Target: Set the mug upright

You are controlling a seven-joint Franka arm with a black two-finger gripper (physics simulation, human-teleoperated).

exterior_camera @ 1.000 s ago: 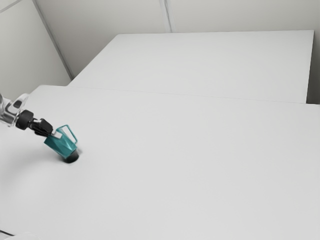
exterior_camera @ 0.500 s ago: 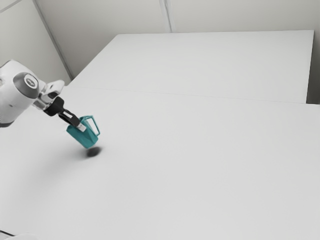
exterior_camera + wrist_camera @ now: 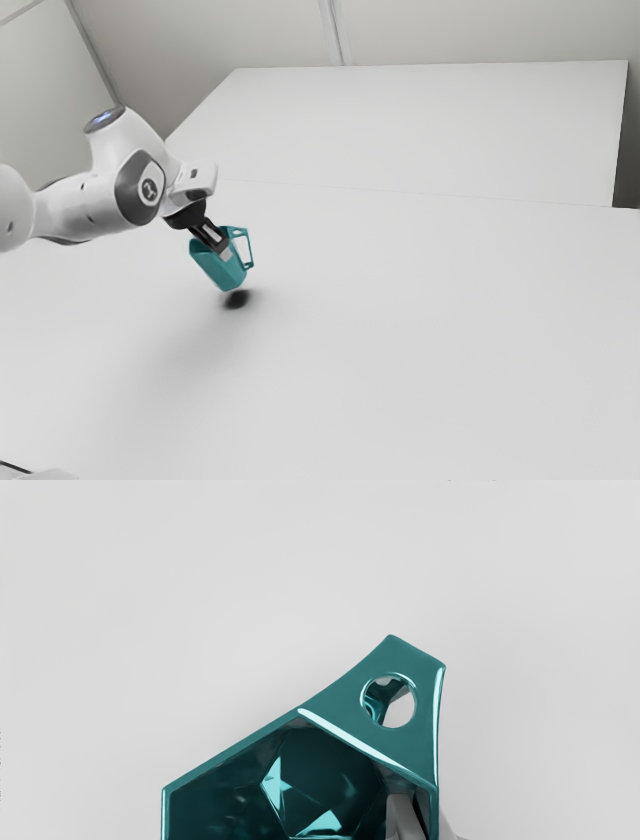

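Note:
In the exterior view my gripper (image 3: 225, 252) is shut on the wall of the teal mug (image 3: 216, 268), beside its handle. The mug hangs tilted above the table, its base pointing down toward the exterior view's right and its open rim toward the hand. Looking along the hand in the wrist view, I see into the hexagonal mouth of the mug (image 3: 325, 780). There, one fingertip of the gripper (image 3: 426, 825) is inside the wall and the other outside it. Part of the mug lies beyond the picture's bottom edge.
The white table (image 3: 400, 330) extends toward the exterior view's right, with a dark shadow on it just below the mug. Behind it lies another pale surface (image 3: 420, 130), backed by light walls.
The arm has carried the mug toward the exterior view's right and up off the table, with the grip kept. Its tilt has become somewhat steeper, nearer to upright.

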